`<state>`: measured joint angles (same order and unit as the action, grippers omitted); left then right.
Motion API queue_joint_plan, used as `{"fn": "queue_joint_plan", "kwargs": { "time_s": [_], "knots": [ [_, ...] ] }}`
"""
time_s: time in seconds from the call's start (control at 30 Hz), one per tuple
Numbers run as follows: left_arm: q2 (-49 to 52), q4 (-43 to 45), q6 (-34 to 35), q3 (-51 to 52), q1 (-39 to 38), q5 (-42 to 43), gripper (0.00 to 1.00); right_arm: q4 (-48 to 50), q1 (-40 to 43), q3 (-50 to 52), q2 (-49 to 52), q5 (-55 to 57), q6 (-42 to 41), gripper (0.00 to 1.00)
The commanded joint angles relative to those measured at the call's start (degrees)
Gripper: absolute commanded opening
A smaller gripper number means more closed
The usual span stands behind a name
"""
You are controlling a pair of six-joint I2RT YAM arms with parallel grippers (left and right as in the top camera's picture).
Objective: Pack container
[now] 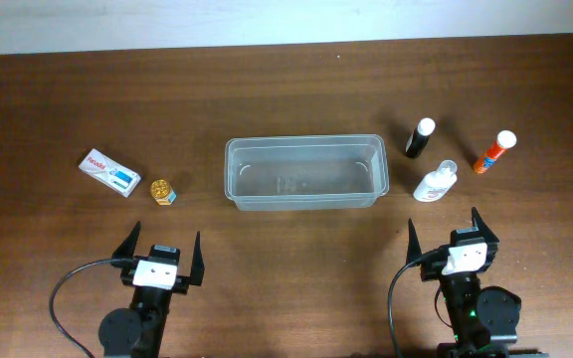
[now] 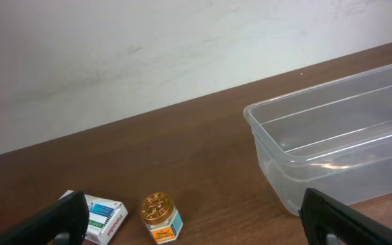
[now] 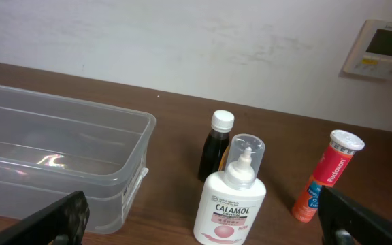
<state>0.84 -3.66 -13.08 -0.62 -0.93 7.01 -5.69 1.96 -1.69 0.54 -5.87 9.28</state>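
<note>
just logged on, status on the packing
Left gripper open, right gripper open, both empty. Container empty. Nothing blocking it.

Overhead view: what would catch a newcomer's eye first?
The clear container sits empty at the table centre. To its right are a white lotion bottle, a dark bottle and an orange tube; to its left, a white box and a gold-lidded jar. The left gripper and right gripper are open at the near side.

Clear glossy plastic container on a smooth dark wood desk; glossy white plastic lotion bottle; gold metallic-looking jar lid.
</note>
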Motion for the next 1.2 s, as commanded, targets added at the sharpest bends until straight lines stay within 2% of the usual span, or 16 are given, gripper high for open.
{"fn": "queue_joint_plan", "kwargs": {
  "time_s": [0.0,1.17],
  "knots": [
    [-0.50,-0.31,-0.70,0.13,0.35,-0.42,1.00,0.09,0.28,0.57,-0.35,0.48,0.15,0.98],
    [-0.50,-0.31,-0.68,0.13,0.35,-0.42,0.99,0.44,0.33,0.57,-0.35,-0.17,0.11,0.98]
  ]
}}
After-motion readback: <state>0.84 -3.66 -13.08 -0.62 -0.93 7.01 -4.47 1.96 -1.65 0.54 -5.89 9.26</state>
